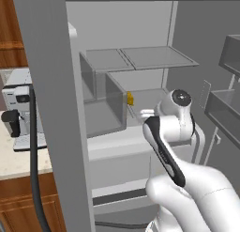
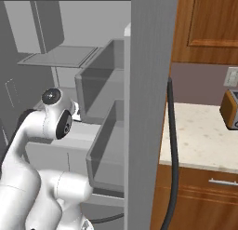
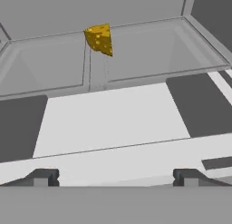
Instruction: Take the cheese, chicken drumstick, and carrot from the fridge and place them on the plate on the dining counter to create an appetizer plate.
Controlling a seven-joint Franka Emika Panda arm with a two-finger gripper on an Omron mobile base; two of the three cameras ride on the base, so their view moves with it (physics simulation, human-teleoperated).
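The fridge [image 1: 140, 57] stands open, and my arm reaches into its pale grey interior. The cheese [image 3: 100, 38], a small yellow-orange wedge with holes, sits at the back of a shelf between two clear bins; it also shows as a yellow speck, the cheese [image 1: 130, 99], just past my wrist. My gripper [image 3: 115, 177] is open, its two dark fingertips [image 3: 43, 177] wide apart with nothing between them, well short of the cheese and roughly level with the shelf. The chicken drumstick, carrot, plate and dining counter are out of view.
Clear bins [image 1: 110, 106] flank the shelf, and door bins [image 1: 227, 109] hang at the right. A coffee machine [image 1: 18, 113] stands on the wall counter to the left of the fridge, a toaster [image 2: 230, 109] on the counter to its right. Wooden cabinets [image 2: 204, 24] hang above.
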